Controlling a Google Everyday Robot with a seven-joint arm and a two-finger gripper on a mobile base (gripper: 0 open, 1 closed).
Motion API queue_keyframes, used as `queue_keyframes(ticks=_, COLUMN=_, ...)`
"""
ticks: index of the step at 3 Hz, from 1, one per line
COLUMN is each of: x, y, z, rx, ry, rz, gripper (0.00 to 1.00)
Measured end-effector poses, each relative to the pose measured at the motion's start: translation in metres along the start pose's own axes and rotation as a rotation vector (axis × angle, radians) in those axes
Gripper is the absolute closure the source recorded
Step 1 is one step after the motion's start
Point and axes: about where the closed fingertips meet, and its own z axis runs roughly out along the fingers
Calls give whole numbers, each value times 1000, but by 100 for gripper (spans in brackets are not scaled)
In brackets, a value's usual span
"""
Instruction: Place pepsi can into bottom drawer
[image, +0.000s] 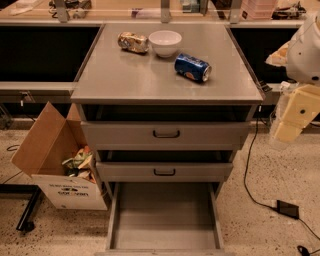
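Note:
The pepsi can (193, 68) lies on its side on the grey cabinet top (125, 80), right of centre, with nothing holding it. The bottom drawer (165, 220) is pulled out wide at the foot of the cabinet and its flat grey floor is bare. My gripper (292, 117) hangs at the right edge of the view, beside the cabinet's right side and above the top's level. It is well apart from the can and holds nothing that I can see.
A white bowl (165, 42) and a tan-gold snack packet (133, 42) sit at the back of the top. Two drawers with black handles (166, 134) stand slightly out above. An open cardboard box (55, 165) stands at the left; a cable and a black block (287, 208) lie on the floor at the right.

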Motion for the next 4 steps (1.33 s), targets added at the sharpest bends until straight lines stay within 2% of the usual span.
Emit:
queue_keyframes(ticks=1, x=0, y=0, z=0, rx=0, ry=0, rz=0, gripper=0)
queue_keyframes(ticks=2, x=-23, y=-50, z=24, rx=25, ry=-114, rz=80, gripper=0)
queue_keyframes(ticks=3, x=-38, y=-87, z=45, rx=49, ry=-206, rz=161, gripper=0)
queue_keyframes(ticks=4, x=-56, y=-122, z=74, rx=48, ry=-330, rz=231, gripper=0)
